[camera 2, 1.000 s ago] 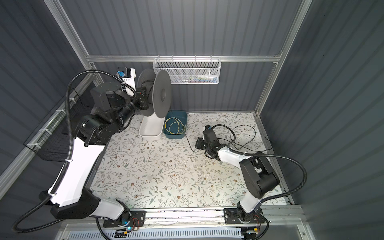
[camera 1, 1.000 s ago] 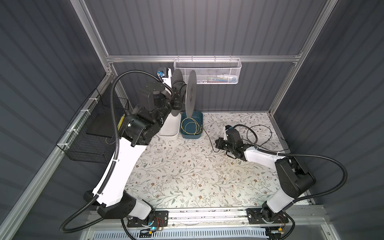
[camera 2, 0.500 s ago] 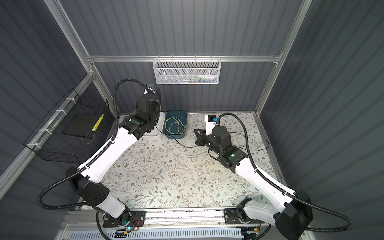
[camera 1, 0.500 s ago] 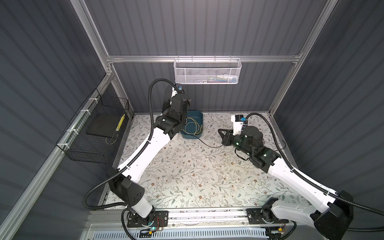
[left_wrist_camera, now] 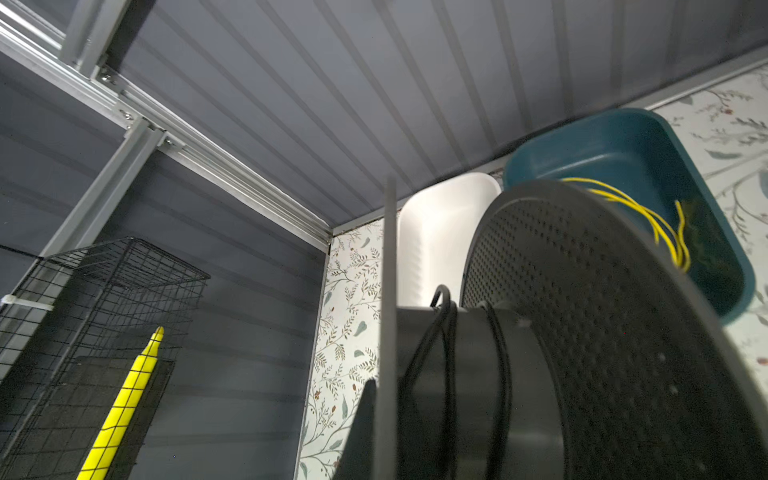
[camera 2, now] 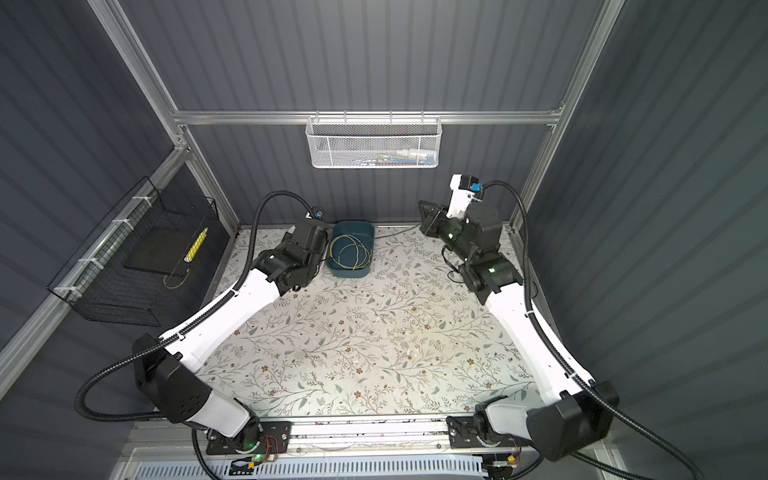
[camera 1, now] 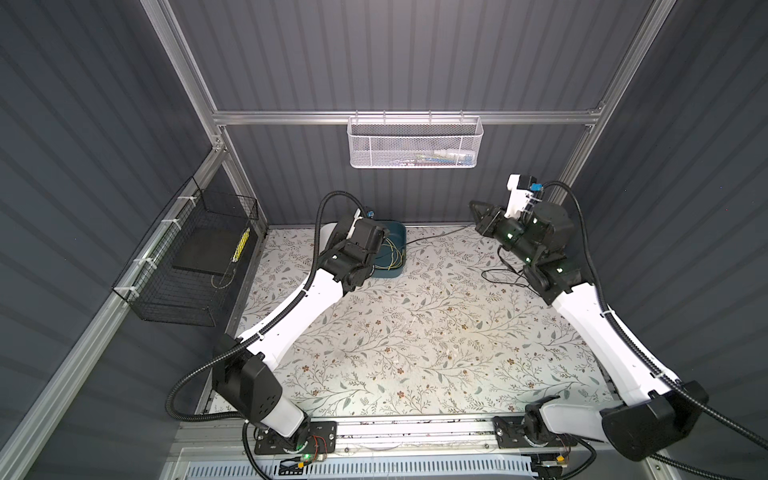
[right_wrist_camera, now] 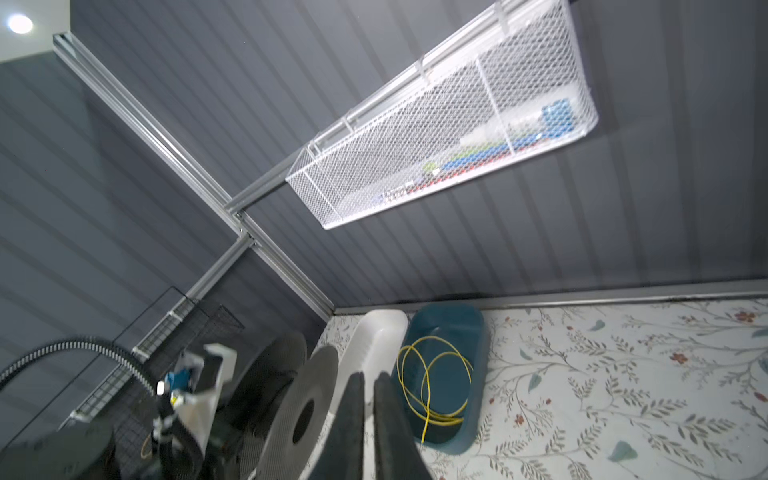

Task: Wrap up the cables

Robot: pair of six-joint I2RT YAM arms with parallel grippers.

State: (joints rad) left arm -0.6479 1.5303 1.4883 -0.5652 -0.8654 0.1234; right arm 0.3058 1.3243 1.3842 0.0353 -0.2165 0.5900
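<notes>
My left gripper [left_wrist_camera: 380, 399] is shut on one flange of a dark grey perforated spool [left_wrist_camera: 582, 332]. A few turns of the black cable [left_wrist_camera: 446, 353] lie on its hub. In both top views the wrist hides this gripper and the spool at the back left. More black cable [camera 1: 436, 235] runs through the air to my right gripper and loops at the right [camera 1: 498, 274]. A yellow wire [camera 2: 349, 253] lies coiled in the teal bin [camera 2: 351, 222]. My right gripper [camera 1: 478, 210] hangs raised at the back right. Its fingers [right_wrist_camera: 353, 415] stand a narrow slit apart, with the black cable between them.
A white bin [left_wrist_camera: 440, 232] stands beside the teal bin against the back wall. A white mesh basket [camera 1: 415, 145] hangs on the back wall. On the left wall a black wire basket [camera 1: 187, 266] holds a yellow marker [camera 1: 241, 249].
The left arm has brought the spool down from high up to the back-left corner. The right gripper has risen off the table toward the back right, and its jaws have parted slightly.
</notes>
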